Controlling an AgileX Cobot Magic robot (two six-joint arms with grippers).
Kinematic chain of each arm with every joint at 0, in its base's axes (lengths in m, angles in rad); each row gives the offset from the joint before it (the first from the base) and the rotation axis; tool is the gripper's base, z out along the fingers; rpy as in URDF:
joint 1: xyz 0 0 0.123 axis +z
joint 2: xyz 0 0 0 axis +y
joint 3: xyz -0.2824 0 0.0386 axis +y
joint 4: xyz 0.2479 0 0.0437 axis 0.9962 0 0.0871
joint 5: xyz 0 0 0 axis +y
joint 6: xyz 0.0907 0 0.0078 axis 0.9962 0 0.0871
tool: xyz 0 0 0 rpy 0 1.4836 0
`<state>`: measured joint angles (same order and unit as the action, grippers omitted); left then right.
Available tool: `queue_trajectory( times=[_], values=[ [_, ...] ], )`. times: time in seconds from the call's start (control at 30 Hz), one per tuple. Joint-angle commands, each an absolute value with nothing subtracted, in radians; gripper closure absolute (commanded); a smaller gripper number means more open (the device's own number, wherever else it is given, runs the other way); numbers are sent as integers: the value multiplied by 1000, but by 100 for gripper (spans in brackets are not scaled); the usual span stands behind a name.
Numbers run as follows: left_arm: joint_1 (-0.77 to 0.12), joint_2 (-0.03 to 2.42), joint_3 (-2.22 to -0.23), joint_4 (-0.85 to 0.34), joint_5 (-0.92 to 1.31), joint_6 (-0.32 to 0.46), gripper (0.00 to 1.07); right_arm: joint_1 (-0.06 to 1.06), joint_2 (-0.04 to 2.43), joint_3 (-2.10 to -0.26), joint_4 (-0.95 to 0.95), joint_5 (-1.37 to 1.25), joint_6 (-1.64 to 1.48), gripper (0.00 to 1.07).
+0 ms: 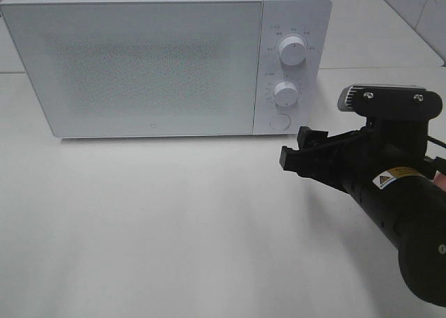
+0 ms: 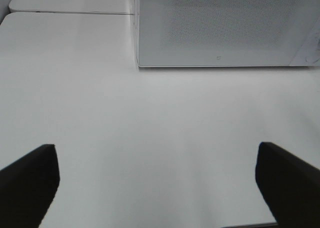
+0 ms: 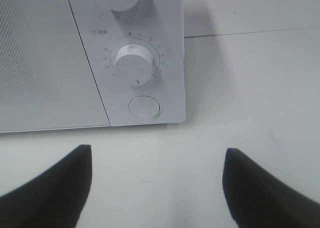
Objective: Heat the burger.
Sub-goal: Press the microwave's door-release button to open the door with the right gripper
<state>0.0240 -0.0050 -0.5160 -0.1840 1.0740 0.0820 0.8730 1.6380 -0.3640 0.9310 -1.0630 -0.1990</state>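
Right fingers (image 3: 50, 188), left fingers (image 2: 30, 183) — both wide apart — over white table (image 1: 174, 213) before shut microwave (image 1: 139, 60), tiled wall (image 1: 418, 4).

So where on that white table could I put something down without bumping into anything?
The wide white tabletop in front of the white microwave's closed door is bare, all the way across to the left. It is crowded only on the right, where the black right gripper hovers, jaws open, before the round white dials and button.
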Motion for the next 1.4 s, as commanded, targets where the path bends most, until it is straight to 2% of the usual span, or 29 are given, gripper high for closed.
queue_trajectory(
  times=[0.03,0.07,0.13,0.17,0.23,0.27,0.33,0.4,0.43,0.5,0.8,1.07,1.4],
  values=[
    [20,-22,-514,-185,1065,79,7,879,1641,-372,931,-1062,-100,40],
    [20,-22,-514,-185,1065,79,7,879,1641,-372,931,-1062,-16,44],
    [20,-22,-514,-185,1065,79,7,879,1641,-372,930,-1062,25,46],
    [20,-22,-514,-185,1065,79,7,879,1641,-372,930,-1062,127,51],
    [20,-22,-514,-185,1065,79,7,879,1641,-372,930,-1062,178,54],
    [20,-22,-514,-185,1065,79,7,879,1641,-372,930,-1062,270,59],
    [20,-22,-514,-185,1065,79,7,879,1641,-372,930,-1062,321,62],
    [20,-22,-514,-185,1065,79,7,879,1641,-372,928,-1062,472,70],
    [20,-22,-514,-185,1065,79,7,879,1641,-372,928,-1062,472,70],
    [20,-22,-514,-185,1065,79,7,879,1641,-372,911,-1062,676,79],
    [20,-22,-514,-185,1065,79,7,879,1641,-372,872,-1060,934,84],
    [20,-22,-514,-185,1065,79,7,879,1641,-372,880,-1012,1204,107],
    [20,-22,-514,-185,1065,79,7,875,1657,-372,879,-980,1286,107]
  ],
)
